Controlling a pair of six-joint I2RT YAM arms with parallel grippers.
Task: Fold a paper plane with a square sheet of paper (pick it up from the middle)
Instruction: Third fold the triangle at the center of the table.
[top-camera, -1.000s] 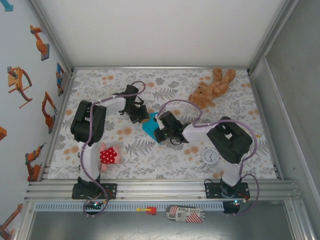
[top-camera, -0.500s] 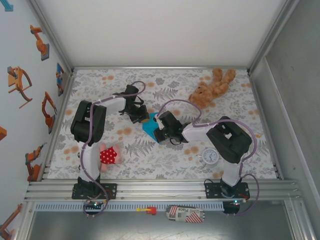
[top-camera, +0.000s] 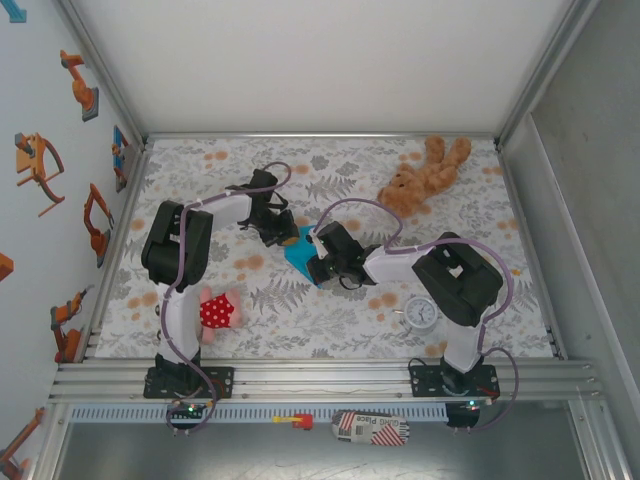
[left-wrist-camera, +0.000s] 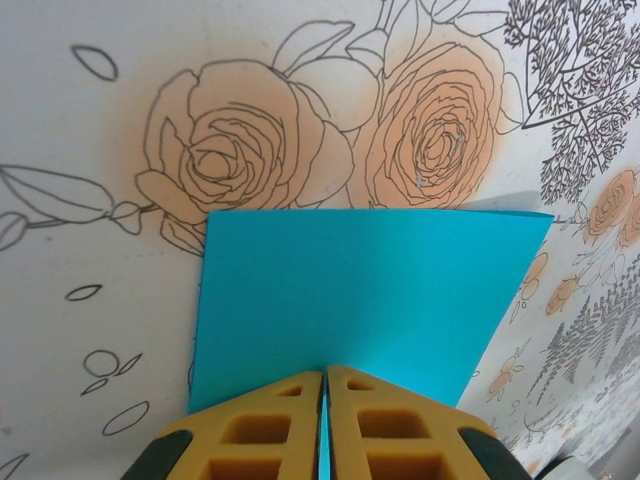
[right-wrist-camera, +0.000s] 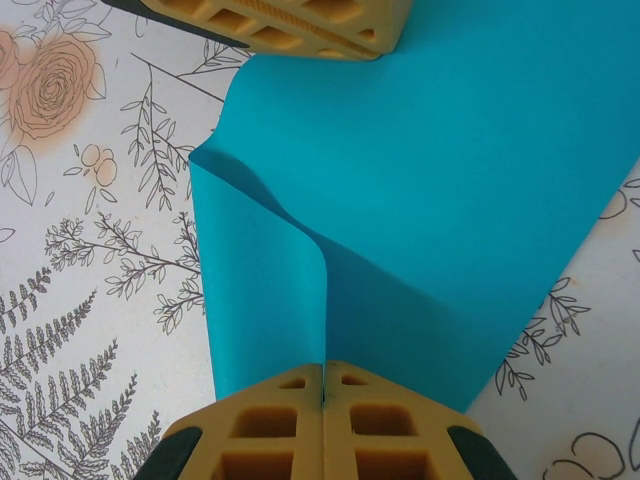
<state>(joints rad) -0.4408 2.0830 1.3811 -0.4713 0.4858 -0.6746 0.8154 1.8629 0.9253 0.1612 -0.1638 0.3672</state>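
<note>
The square sheet of paper (top-camera: 296, 252) is turquoise-blue and sits mid-table between the two wrists. My left gripper (top-camera: 287, 238) is slightly open at its far edge; in the left wrist view the sheet (left-wrist-camera: 370, 295) fans out flat from between the yellow fingers of that gripper (left-wrist-camera: 325, 378). My right gripper (top-camera: 314, 266) is shut on the near edge. In the right wrist view the paper (right-wrist-camera: 460, 170) is pinched into a raised fold at that gripper (right-wrist-camera: 324, 368). The left gripper's fingers (right-wrist-camera: 300, 22) are at the opposite edge at the top of that view.
A brown teddy bear (top-camera: 425, 175) lies at the back right. A small round white clock (top-camera: 420, 314) stands near the right arm's base, and a red polka-dot soft toy (top-camera: 216, 311) lies by the left arm. The table carries a floral cloth (top-camera: 330, 320) with metal rails around it.
The right gripper has not moved. Only the right one stays closed on the paper.
</note>
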